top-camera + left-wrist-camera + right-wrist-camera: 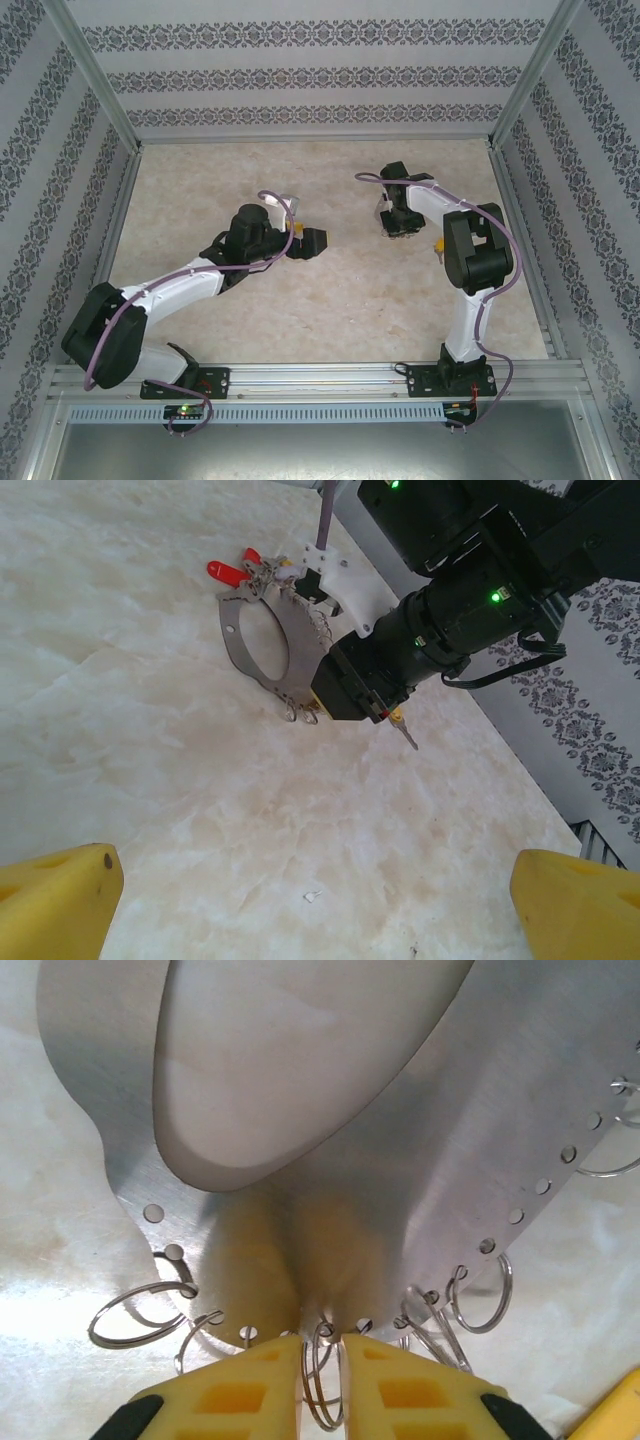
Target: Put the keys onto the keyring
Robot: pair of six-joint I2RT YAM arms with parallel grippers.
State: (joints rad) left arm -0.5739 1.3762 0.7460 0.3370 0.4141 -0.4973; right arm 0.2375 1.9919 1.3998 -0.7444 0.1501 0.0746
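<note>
The right fingers (250, 1395) are closing around a thin wire keyring (322, 1385) that hangs from the holed rim of a flat metal plate (480, 1110) just beyond their tips, on the pale worktop (150, 760). The left fingers (60, 900) stand spread wide, well back. Red-headed keys (228, 572) lie far ahead of them, at the plate's far end.

Bare tabletop (150, 810) beside keyring plate (230, 650)

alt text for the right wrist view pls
The right gripper, yellow fingertips nearly together, flanks a thin wire ring hanging from a flat metal plate with rim holes. More rings dangle alongside.
</note>
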